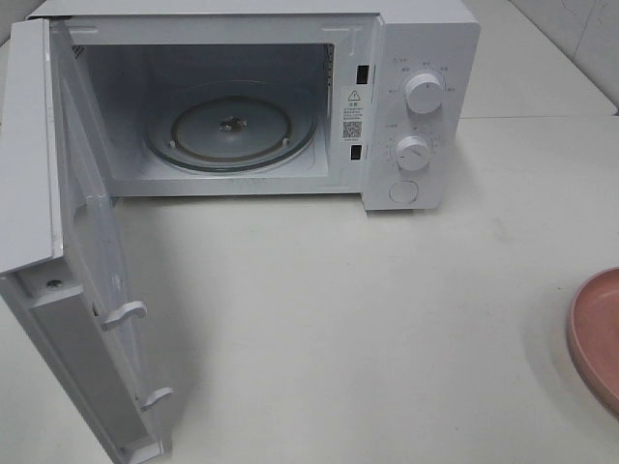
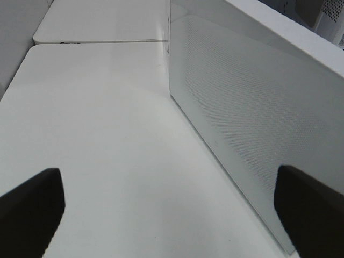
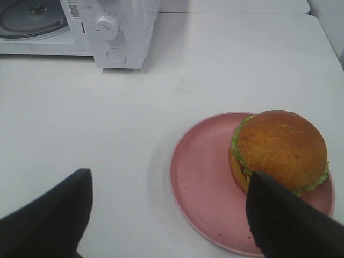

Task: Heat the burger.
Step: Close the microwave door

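The burger (image 3: 279, 150), with a glossy brown bun and a green lettuce edge, sits on the far right part of a round pink plate (image 3: 201, 177). My right gripper (image 3: 169, 220) is open and hovers over the plate's near side. One of its black fingers (image 3: 285, 220) overlaps the burger's near edge, while the other hangs over bare table. In the exterior high view only the plate's rim (image 1: 595, 338) shows at the right edge; the burger and both grippers are out of that view. My left gripper (image 2: 169, 215) is open and holds nothing, beside the microwave door (image 2: 242, 123).
The white microwave (image 1: 406, 106) stands at the back with its door (image 1: 68, 251) swung wide to the left. Its glass turntable (image 1: 232, 126) lies bare inside. Two knobs (image 1: 424, 92) and a round button are on its right panel.
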Available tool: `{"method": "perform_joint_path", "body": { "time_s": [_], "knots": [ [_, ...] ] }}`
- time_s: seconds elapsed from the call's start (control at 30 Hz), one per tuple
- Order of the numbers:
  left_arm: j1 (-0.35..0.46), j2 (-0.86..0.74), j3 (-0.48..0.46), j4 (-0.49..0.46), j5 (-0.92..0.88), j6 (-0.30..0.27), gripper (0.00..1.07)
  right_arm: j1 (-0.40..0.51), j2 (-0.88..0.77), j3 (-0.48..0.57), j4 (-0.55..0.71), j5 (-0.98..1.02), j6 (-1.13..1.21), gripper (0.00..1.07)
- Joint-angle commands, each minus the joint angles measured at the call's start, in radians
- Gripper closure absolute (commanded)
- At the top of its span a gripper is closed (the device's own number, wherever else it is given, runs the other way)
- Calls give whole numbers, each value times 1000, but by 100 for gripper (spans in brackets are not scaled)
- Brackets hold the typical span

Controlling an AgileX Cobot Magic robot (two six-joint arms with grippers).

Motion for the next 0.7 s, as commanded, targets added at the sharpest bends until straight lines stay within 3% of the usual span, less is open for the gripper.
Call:
{"method": "perform_joint_path", "body": {
  "time_s": [0.03,0.7],
  "knots": [
    [3,-21,1,-7,0,1,9,-17,-28,1,2,-6,-17,31],
    [3,-21,1,-7,0,1,9,-17,-28,1,2,-6,-17,32]
  ]
}}
